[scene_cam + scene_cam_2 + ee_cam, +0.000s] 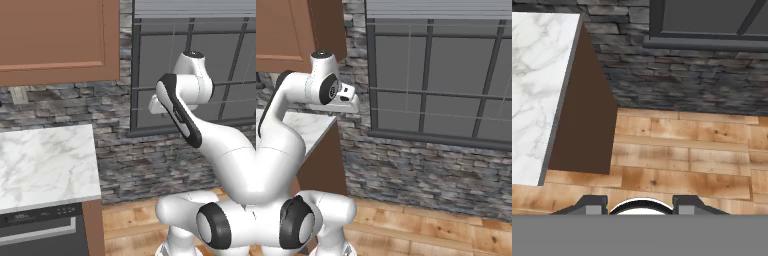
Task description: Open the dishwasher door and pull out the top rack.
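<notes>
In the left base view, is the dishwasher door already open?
No. The dishwasher door stands shut and upright under the marble counter, with its control strip and bar handle facing the room.

White arm (200, 130) folded high, elbow raised; wrist angled downward; 2 dark fingers (591, 204) set well apart

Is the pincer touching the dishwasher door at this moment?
Apart. In the left base view the dishwasher door sits shut under the counter at lower left, while the arm's hand is raised by the window. The hand view shows the pincer tips over bare floor.
</notes>
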Motion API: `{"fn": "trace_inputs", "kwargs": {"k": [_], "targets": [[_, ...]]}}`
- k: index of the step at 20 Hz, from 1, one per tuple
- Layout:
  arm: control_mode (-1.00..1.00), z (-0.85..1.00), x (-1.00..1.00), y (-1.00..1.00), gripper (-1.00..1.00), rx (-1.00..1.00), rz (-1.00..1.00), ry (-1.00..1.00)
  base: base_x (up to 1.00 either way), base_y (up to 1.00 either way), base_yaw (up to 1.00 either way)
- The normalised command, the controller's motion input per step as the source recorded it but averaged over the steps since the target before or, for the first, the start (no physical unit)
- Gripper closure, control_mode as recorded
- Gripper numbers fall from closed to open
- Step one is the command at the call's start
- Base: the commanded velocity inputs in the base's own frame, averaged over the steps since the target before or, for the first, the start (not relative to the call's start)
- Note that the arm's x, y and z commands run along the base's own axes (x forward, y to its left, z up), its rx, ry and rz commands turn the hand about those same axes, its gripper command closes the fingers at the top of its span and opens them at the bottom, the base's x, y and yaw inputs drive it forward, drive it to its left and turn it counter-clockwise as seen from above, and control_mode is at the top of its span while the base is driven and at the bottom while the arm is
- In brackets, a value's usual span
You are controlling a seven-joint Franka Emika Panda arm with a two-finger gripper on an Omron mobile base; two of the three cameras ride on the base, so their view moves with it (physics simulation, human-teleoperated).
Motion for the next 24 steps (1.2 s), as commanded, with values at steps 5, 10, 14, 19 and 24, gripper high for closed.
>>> {"fn": "trace_inputs", "kwargs": {"k": [5,10,14,19,24], "targets": [[1.0,0.0,0.0,0.0,-1.0,0.0,0.0,0.0,-0.01,0.0,0.0],[1.0,0.0,0.0,0.0,-1.0,0.0,0.0,0.0,-0.45,-0.11,0.24],[1.0,0.0,0.0,0.0,-1.0,0.0,0.0,0.0,-0.49,-0.17,0.47],[1.0,0.0,0.0,0.0,-1.0,0.0,0.0,0.0,-0.34,-0.29,0.64],[1.0,0.0,0.0,0.0,-1.0,0.0,0.0,0.0,-0.06,-0.29,0.67]]}}
